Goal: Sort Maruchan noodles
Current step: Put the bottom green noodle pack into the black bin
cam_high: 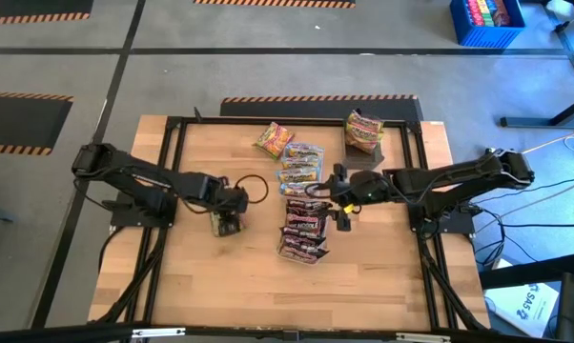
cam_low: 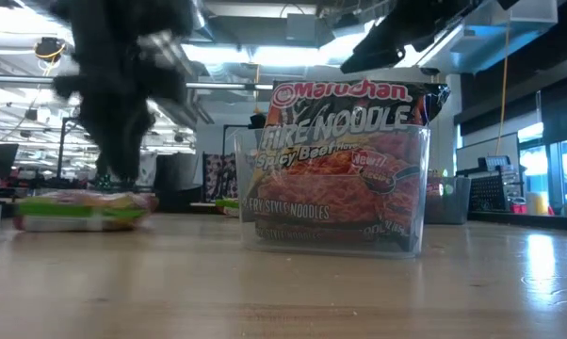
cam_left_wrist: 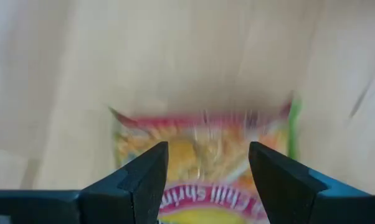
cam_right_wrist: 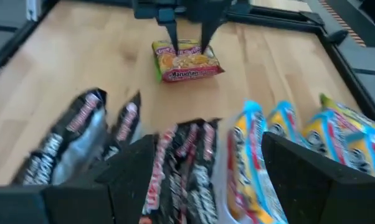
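Observation:
One yellow-green-red noodle packet [cam_high: 225,225] [cam_left_wrist: 203,143] [cam_right_wrist: 186,61] lies flat on the table's left half [cam_low: 76,209]. My left gripper [cam_high: 228,208] [cam_left_wrist: 207,168] is open and points down over it, one finger to each side of its middle. Maroon packets [cam_high: 304,229] [cam_right_wrist: 181,168] stand in a clear tub [cam_low: 406,235] at the table's centre. Pale blue-orange packets [cam_high: 301,164] [cam_right_wrist: 268,143] are stacked just behind them. My right gripper [cam_high: 327,202] [cam_right_wrist: 215,180] hangs open above the boundary between these two groups and touches nothing. My left gripper comes at the yellow-green-red packet from above with its fingers [cam_right_wrist: 175,43] spread over the packet's middle [cam_left_wrist: 203,155]. The packet lies flat on the table. Whether the fingertips touch the wrapper, I cannot tell.
A loose yellow-green-red packet [cam_high: 273,140] lies at the far centre. Other packets stand in a dark grey bin [cam_high: 365,157] at the far right. A black frame [cam_high: 173,143] runs around the tabletop. Bare wood [cam_high: 230,286] spans the near side.

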`<state>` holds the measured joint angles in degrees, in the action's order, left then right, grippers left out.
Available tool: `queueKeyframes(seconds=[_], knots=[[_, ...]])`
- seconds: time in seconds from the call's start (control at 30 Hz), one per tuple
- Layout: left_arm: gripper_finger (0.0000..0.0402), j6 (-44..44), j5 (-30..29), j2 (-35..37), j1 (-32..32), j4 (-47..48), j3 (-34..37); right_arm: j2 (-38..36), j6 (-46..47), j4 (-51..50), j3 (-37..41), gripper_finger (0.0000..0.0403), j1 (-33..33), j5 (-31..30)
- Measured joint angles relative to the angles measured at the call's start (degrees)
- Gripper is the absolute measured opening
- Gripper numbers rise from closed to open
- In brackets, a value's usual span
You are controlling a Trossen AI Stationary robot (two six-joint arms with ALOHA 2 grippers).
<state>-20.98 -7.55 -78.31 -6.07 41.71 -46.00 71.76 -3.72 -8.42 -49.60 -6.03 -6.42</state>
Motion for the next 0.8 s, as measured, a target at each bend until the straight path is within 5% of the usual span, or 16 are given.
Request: queueKeyframes(seconds=[0.27, 0.4, 0.6, 0.8], knots=[[0.0219, -42.4, -9.0, 0.5, -5.2, 2.7, -1.7, 6.1, 0.5, 7.8, 0.1, 0.0280, -2.3, 0.0], [0.0219, -53.4, -11.0, 0.5, -4.2, 0.7, 1.6, 9.1, 0.5, 11.9, 0.0, 0.0280, -2.7, 2.1], [0.0219, -49.7, -6.3, 0.1, -3.6, -8.9, 5.5, 11.2, 1.2, 12.2, 0.0, 0.0280, -2.7, 2.5], [0.0219, -26.0, -2.9, -0.1, -9.2, -9.9, 4.5, 11.6, 1.8, 13.1, 0.0, 0.0280, -3.5, 3.0]])
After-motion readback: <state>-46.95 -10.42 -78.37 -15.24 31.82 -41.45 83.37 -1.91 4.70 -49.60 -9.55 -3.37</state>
